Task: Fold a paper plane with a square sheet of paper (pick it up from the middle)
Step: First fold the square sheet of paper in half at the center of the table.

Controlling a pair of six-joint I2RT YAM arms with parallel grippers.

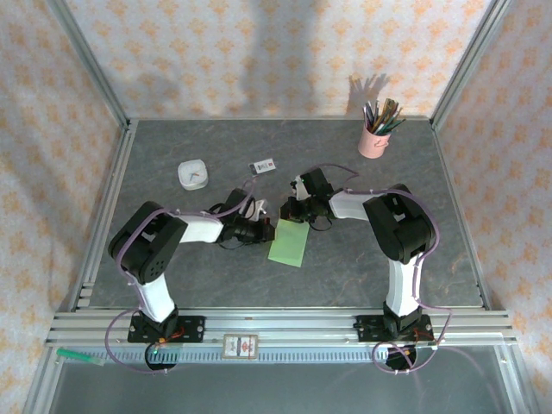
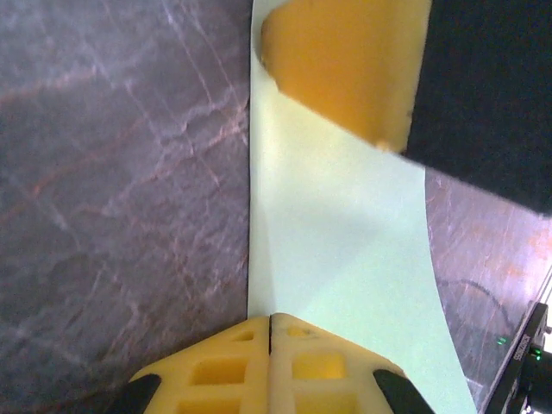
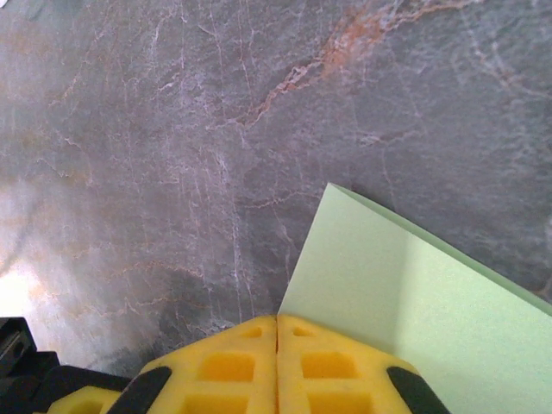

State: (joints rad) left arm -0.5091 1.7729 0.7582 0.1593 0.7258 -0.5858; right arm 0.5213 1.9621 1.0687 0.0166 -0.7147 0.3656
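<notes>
A grey veined table (image 1: 216, 285) stands inside orange-patterned walls (image 1: 259, 52); a pink pencil cup (image 1: 373, 138), white dish (image 1: 191, 175) and card (image 1: 263, 165) sit towards the back; the square sheet of paper (image 1: 290, 244) lies mid-table. The wrist views show the left gripper (image 2: 270, 321) and right gripper (image 3: 277, 321) each with fingers closed at the sheet's edge; whether they pinch it I cannot tell

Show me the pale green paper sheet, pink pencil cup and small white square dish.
pale green paper sheet (image 1: 290, 245), top view, middle
pink pencil cup (image 1: 373, 143), top view, side wall
small white square dish (image 1: 190, 173), top view, centre
</notes>
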